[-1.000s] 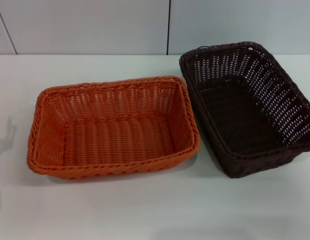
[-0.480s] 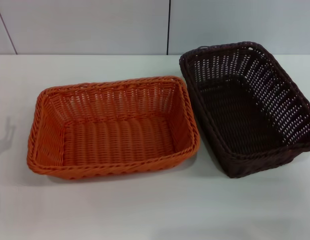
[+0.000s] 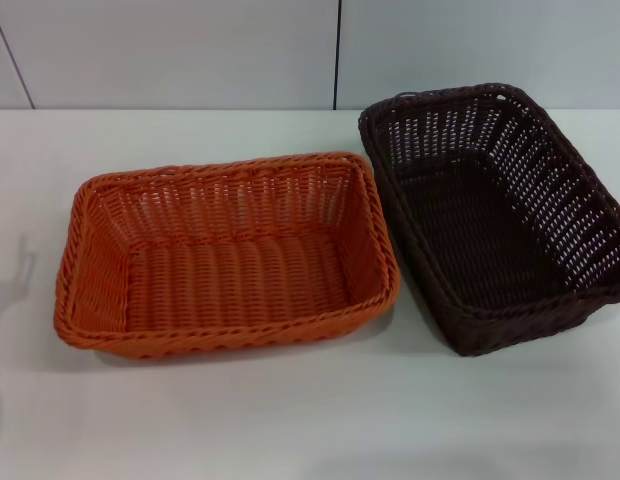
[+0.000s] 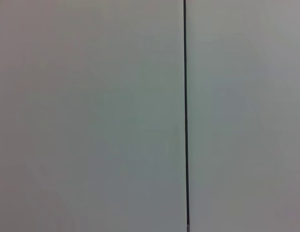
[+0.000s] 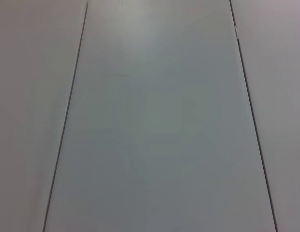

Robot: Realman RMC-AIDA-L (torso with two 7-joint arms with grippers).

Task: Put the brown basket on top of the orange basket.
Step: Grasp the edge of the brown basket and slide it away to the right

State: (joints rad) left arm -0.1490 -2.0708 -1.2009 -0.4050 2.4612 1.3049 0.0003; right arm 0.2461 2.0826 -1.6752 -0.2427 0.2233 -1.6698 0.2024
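The orange basket sits upright on the white table, left of centre in the head view, with nothing inside. To its right stands the brown basket, also upright and holding nothing, its far-left corner close to the orange basket's right rim. Neither gripper shows in the head view. Both wrist views show only pale wall panels with dark seams, and no fingers.
The white table stretches in front of both baskets. A pale panelled wall rises behind the table's far edge. A faint shadow lies on the table at the far left.
The faint shadow at the table's left edge has shifted slightly. The baskets have not moved.
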